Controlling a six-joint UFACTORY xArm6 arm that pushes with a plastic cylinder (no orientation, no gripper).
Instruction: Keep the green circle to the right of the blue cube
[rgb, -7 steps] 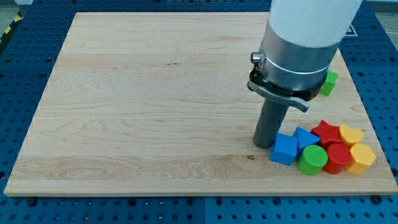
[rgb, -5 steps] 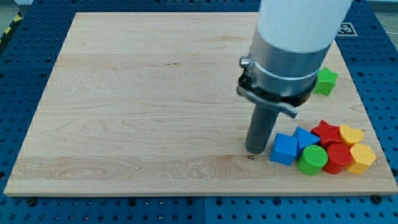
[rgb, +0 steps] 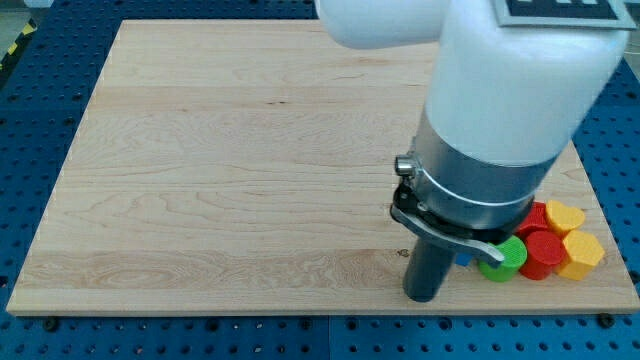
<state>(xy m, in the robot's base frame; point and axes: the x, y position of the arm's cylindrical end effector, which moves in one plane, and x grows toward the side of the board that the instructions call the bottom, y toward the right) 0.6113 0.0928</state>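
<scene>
Green circle (rgb: 508, 257), ribbed, half hidden.

White arm body filling the view's upper right, grey metal collar with clamp below it, straight dark rod hanging upright from the collar, my tip (rgb: 424, 298) down at the desk near the view's bottom edge

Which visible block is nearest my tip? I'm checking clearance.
The blue cube: it peeks out just up and to the view's right of my tip, nearer than the green circle.
</scene>
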